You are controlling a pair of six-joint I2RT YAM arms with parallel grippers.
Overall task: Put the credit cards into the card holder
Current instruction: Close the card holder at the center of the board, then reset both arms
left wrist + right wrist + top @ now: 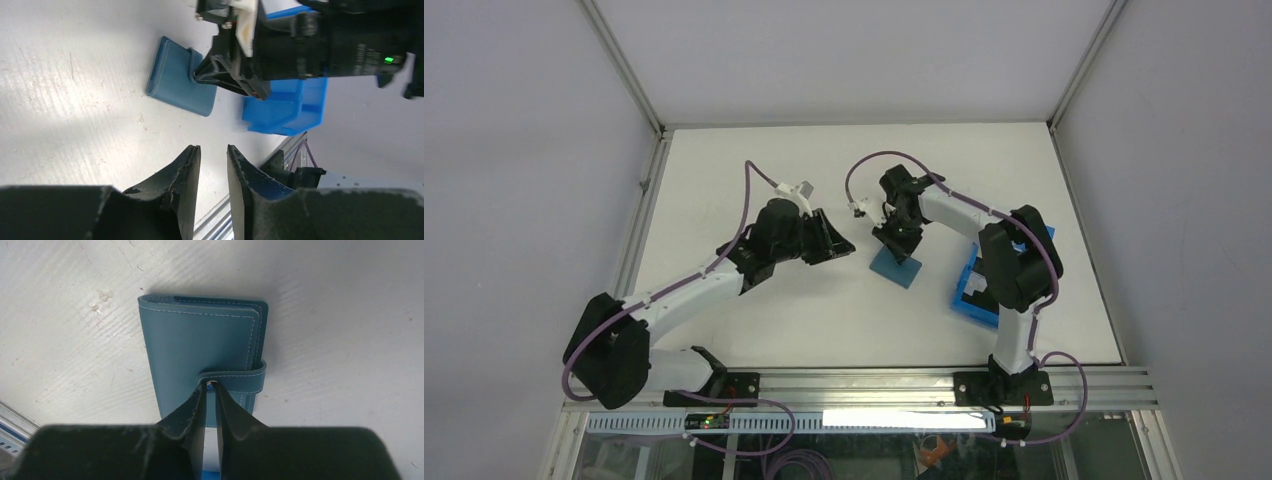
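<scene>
Teal stitched-leather card holder (195,340), shut, mid-frame; long axis points away from right gripper (211,388), jaws narrow at snap tab (240,380), grip unclear.

2 white arms (686,298), black joints and hands (213,152), purple cables (754,182).

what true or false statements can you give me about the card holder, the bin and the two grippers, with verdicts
1. The card holder lies folded shut on the table. True.
2. The left gripper holds a card. False: nothing is between its fingers, and it is apart from the card holder.
3. The right gripper has its fingertips at the end of the card holder's snap tab. True.
4. The blue bin stands on the left arm's side of the card holder. False: it stands on the right arm's side.
</scene>
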